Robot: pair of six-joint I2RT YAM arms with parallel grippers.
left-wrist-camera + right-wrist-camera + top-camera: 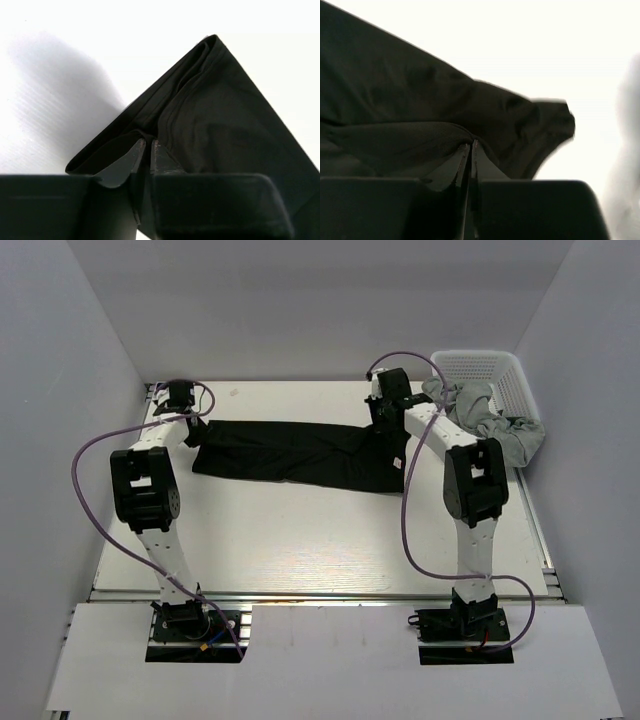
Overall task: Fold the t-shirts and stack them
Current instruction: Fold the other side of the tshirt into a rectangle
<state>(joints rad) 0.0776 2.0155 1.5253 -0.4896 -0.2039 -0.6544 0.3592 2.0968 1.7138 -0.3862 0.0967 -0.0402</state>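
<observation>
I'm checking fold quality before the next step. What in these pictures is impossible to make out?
- Top view: the right end of the black t-shirt lies under the right arm.
- Top view: how many grey shirts fill the basket; they are bunched together.
- Right wrist view: a pale shape at the right edge, blurred and washed out.
- Any view: any print on the black t-shirt's small white label; it is too small to read.

— Where are your cameras sitting?
— One is hanging above and behind my bases (195,622), looking down over the whole table (300,540). Two are riding my wrists, peering close along my left fingers (125,162) and right fingers (487,170).
— What are they sharing?
— The black t-shirt (290,452): each wrist is seeing one end.
</observation>
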